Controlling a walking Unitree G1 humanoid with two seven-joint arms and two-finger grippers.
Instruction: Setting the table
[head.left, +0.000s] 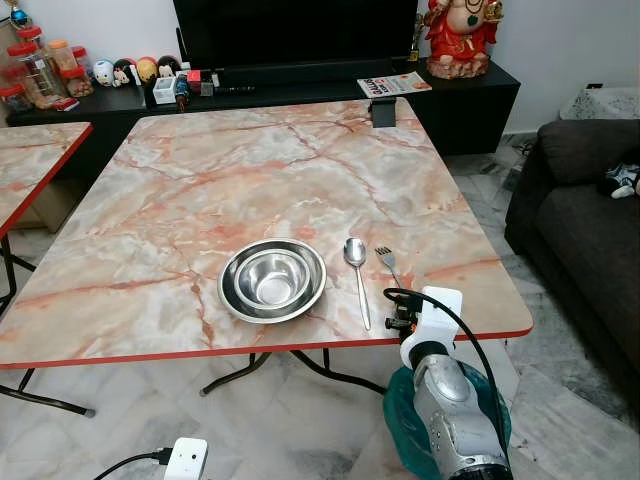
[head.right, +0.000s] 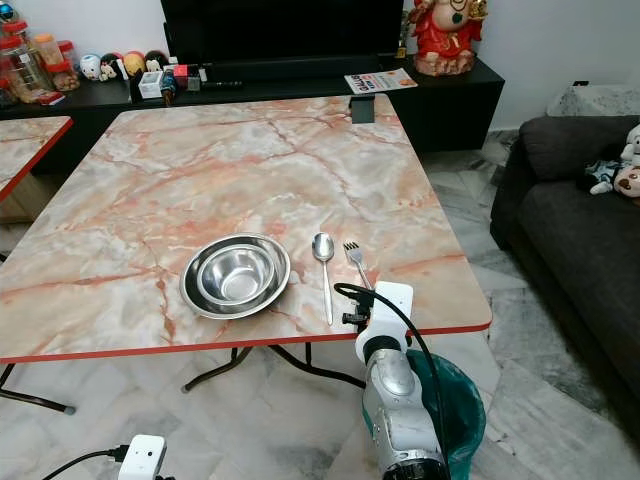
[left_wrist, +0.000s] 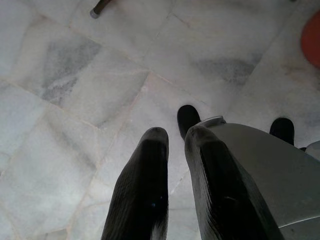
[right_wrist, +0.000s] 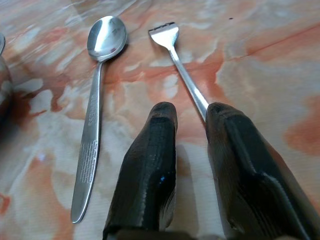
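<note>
A steel bowl sits in a steel plate near the front edge of the marble-patterned table. To its right lie a spoon and then a fork, both pointing away from me. My right gripper is low over the table at the fork's handle end. Its fingers stand slightly open, and the fork handle runs back along the inner side of one finger. The spoon lies apart beside the other finger. My left gripper hangs idle over the floor tiles, fingers slightly apart.
A second table stands at the left and a dark sofa at the right. Behind the table is a black TV console with jars and figurines. A teal bin sits on the floor under my right arm, and the white camera mount on my left wrist shows nearby.
</note>
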